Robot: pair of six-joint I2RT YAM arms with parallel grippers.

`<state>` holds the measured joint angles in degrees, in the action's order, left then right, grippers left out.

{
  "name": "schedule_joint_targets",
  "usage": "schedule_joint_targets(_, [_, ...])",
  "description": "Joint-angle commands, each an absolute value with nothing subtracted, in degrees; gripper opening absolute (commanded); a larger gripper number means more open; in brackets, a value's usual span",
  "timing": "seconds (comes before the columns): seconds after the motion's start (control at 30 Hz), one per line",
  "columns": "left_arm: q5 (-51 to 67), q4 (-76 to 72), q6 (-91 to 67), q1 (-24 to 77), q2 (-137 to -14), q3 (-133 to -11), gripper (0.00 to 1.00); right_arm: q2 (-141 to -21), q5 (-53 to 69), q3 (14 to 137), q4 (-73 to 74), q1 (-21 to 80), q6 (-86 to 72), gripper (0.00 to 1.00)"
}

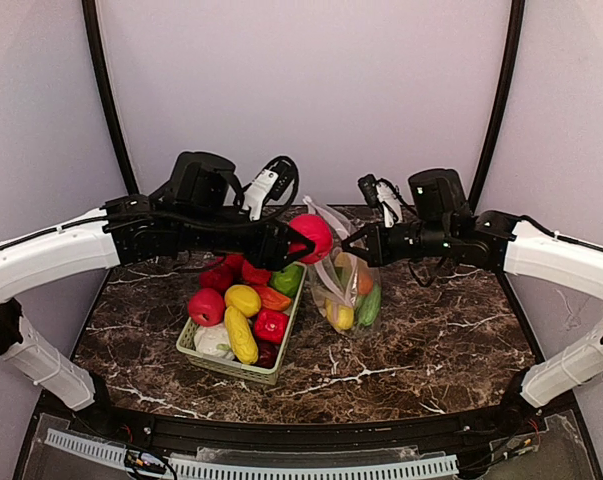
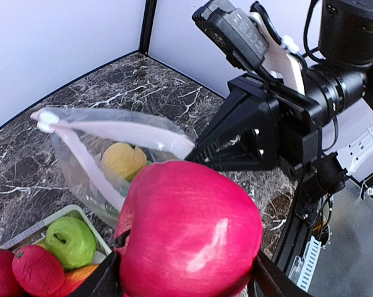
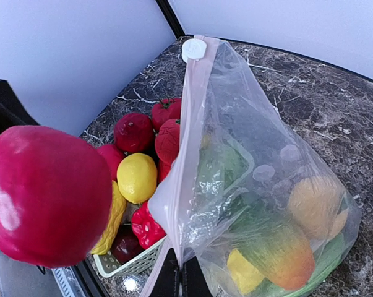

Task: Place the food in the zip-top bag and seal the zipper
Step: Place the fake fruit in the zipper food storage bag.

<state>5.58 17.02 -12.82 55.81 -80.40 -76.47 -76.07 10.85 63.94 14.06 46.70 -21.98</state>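
With some food (image 1: 341, 315) already in the zip-top bag (image 3: 266, 142) mid-desk (image 1: 431, 340), right jaws pinching its unsealed zipper (image 3: 187, 111) and left jaws gripping a red fruit (image 1: 314, 236) at its 11 o'clock, the basket (image 1: 231, 370) at 8 o'clock is mostly full.

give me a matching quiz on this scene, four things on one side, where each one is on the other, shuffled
Things
1. glossy pink-red round toy fruit
2. clear dotted zip-top plastic bag
3. pale green slatted basket
4. small white slider tab

Places
A. standing on the dark marble table, full of toy food
B. gripped in the left hand, up in the air
C. at one end of the pink zipper strip
D. pinched at its edge by the right hand, mouth open

Pairs: 1-B, 2-D, 3-A, 4-C
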Motion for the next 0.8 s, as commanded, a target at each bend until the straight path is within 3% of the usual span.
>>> schedule_joint_targets(0.0, [6.42,15.19,-15.63,55.01,-86.93,-82.04,0.53,-73.72,13.60,63.68,10.94,46.54,-21.32,0.00])
schedule_joint_targets(0.23, [2.26,21.67,-17.24,53.89,-93.96,-87.71,0.52,-72.73,14.53,62.69,10.11,46.61,-21.92,0.00])
schedule_joint_targets(0.53, [4.56,18.59,-18.91,53.76,-97.32,-89.81,0.52,-73.49,15.48,63.06,9.49,46.58,-21.60,0.00])
schedule_joint_targets(0.77, [3.07,20.16,-21.25,53.14,-100.05,-91.43,0.61,-73.40,14.89,63.04,9.49,46.58,-21.70,0.00])
